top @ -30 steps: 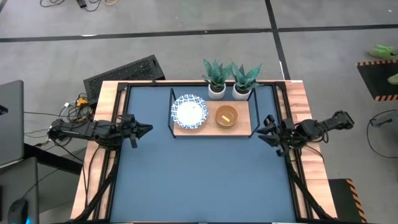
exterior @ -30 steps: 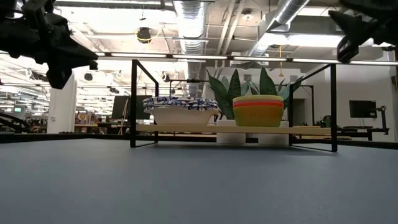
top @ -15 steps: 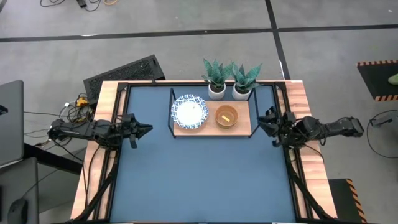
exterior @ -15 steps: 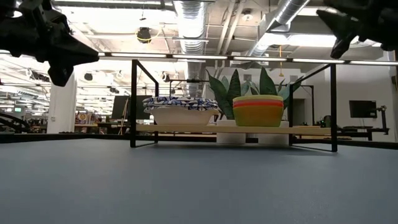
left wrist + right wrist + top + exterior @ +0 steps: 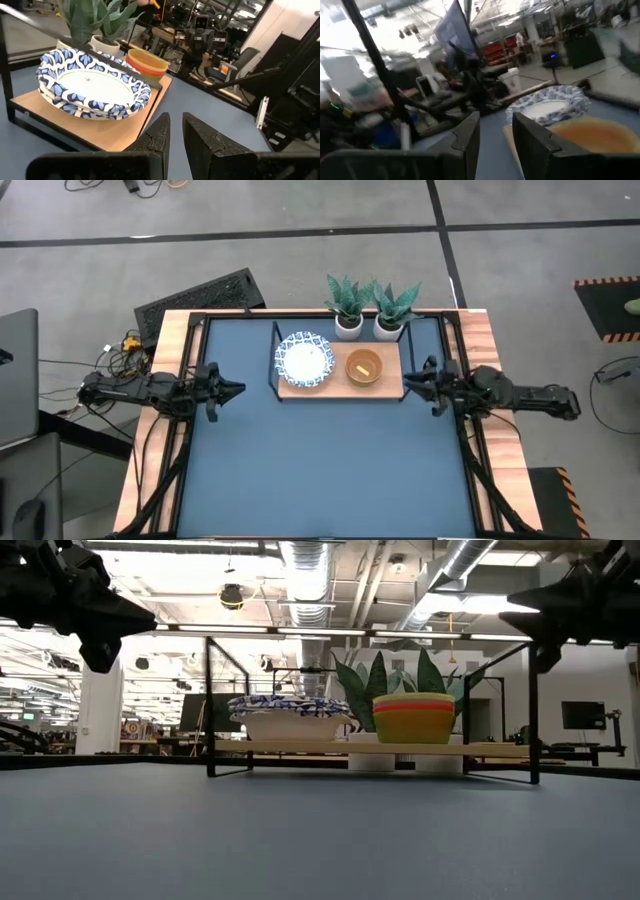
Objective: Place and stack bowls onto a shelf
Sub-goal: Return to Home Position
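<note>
The shelf [image 5: 392,385], a light-wood board in a black wire frame, stands at the table's far middle. On its left half is a stack of white bowls with blue patterned rims [image 5: 305,360] [image 5: 92,87]. On its right half, small coloured bowls [image 5: 363,367] [image 5: 413,718] are nested, with the yellow one showing most. Both stacks rest base-down on the board. My left gripper [image 5: 236,390] [image 5: 175,131] hovers shut at the table's left edge and points at the shelf. My right gripper [image 5: 414,383] [image 5: 495,131] hovers open just off the shelf's right end. Neither holds anything.
Two white plant pots [image 5: 348,325] [image 5: 388,328] with spiky green plants stand right behind the shelf. The dark-blue tabletop [image 5: 320,470] stretches from the shelf to the near edge. A black frame rail [image 5: 455,350] runs along the table's sides.
My right arm has swung about, its rear end going toward the near edge. Its gripper has come slightly down and toward the shelf's right end, now pointing straight across the table. The shelf, with the bowls on it, has shifted slightly to the left.
</note>
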### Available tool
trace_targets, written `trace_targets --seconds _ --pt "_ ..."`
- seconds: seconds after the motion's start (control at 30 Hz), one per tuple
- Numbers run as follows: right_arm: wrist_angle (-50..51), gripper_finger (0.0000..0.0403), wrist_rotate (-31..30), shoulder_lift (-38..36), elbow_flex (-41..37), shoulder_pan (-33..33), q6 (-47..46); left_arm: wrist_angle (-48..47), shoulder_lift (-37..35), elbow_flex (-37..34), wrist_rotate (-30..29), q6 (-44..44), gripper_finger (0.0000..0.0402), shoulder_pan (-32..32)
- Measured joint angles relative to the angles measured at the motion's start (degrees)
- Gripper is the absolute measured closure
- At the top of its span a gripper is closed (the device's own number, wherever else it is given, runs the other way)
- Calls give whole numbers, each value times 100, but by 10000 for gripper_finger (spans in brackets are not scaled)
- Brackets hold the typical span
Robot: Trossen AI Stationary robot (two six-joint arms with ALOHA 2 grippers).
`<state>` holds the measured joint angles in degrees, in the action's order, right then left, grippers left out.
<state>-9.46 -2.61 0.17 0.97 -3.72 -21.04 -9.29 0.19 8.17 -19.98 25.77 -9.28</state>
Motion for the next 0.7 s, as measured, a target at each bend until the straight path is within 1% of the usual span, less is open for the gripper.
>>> trace_targets --seconds 0.03,0.13,0.17,0.27,0.33,0.4,0.47,0.6,0.7 --pt "39 261 28 -2 -43 32 -71 -7 -1 -20 -21 -31 365 0" --pt "685 262 130 23 -57 150 -230 59 0 -148 -24 -18 365 0" --pt "723 261 137 23 -57 194 -275 183 -1 -244 -21 7 365 0" --pt "758 261 139 13 -59 328 -315 833 21 -596 63 92 365 0" --pt "755 261 137 15 -59 418 -305 1367 111 -723 155 -74 365 0" --pt "750 261 135 -2 -61 477 -288 1616 110 -752 147 -189 365 0" --pt "741 261 131 -3 -61 527 -271 1675 100 -748 60 -221 365 0" --pt "675 262 120 -2 -61 588 -261 1590 87 -749 48 -286 365 1" --pt "654 262 120 -3 -39 675 -251 1451 89 -750 -82 -370 365 0"
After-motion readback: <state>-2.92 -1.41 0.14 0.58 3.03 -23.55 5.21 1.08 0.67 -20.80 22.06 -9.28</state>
